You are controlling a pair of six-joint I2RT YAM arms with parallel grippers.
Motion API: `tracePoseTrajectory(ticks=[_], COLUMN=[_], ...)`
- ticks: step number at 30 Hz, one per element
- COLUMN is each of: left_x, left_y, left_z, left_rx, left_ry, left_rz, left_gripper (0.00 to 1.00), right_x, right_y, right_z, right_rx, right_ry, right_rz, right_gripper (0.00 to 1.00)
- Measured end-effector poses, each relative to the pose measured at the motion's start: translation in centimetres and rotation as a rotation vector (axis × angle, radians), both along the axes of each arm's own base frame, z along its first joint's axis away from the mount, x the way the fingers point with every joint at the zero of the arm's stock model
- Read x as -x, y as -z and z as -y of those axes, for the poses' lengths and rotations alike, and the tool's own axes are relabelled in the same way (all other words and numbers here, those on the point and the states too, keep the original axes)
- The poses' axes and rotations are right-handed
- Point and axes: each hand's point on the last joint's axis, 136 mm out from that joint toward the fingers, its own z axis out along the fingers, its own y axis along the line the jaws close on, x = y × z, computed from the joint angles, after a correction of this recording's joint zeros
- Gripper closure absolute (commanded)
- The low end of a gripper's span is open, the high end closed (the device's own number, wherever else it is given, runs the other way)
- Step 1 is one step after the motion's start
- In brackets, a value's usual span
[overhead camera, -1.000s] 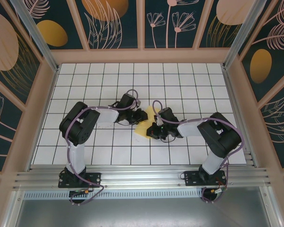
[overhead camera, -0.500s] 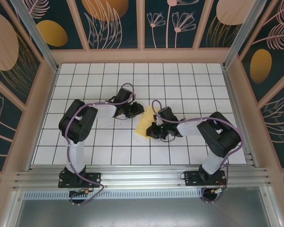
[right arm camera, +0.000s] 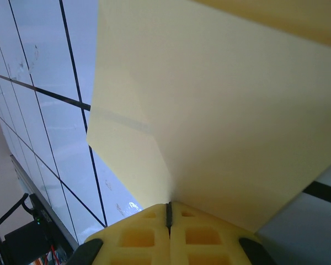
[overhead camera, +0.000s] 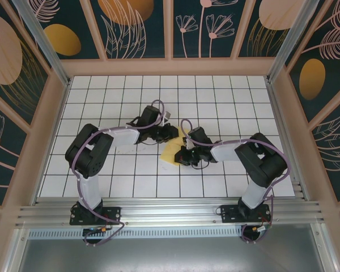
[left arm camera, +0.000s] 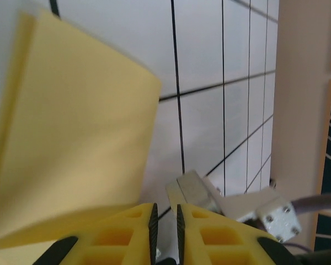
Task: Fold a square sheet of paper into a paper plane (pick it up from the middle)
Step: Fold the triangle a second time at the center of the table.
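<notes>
Listing, left to right. Left gripper [left arm camera: 164, 214]: jaws parted by a slim gap, nothing seen between them, poised just beside the sheet's far edge. Folded yellow sheet of paper [overhead camera: 170, 152]: lying between the 2 grippers at the middle of the tiled table [overhead camera: 102, 102]. Right gripper [right arm camera: 168, 208]: clenched on the sheet's edge. Risk noted: with only 1 grip, the sheet could be torn or its crease skewed if tugged sideways.

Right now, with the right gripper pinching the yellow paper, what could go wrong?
1. The right gripper is shut on an edge of the yellow paper. The rest lies unheld on the table, so the folded flap may spring open or slip.
2. The left gripper is barely open beside the paper, not on it. If it moves in, it may push and crumple the sheet rather than pinch it.
</notes>
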Motion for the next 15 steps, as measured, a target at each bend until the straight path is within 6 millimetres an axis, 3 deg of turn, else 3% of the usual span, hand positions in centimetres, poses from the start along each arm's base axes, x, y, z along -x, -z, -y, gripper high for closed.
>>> tracePoseTrajectory(ticks=[8, 15], left_x=[1.6, 1.4], left_y=[4.8, 5.0], left_z=[-0.3, -0.5], left_rx=[-0.057, -0.068], left_ry=[0.019, 0.007], left_rz=[-0.097, -0.089], left_gripper=[0.79, 0.79], right_x=[0.0, -0.1], right_y=[0.0, -0.2], right_z=[0.0, 0.0], right_rx=[-0.001, -0.001], right_ry=[-0.001, 0.004], right_rz=[-0.001, 0.003], right_gripper=[1.0, 1.0])
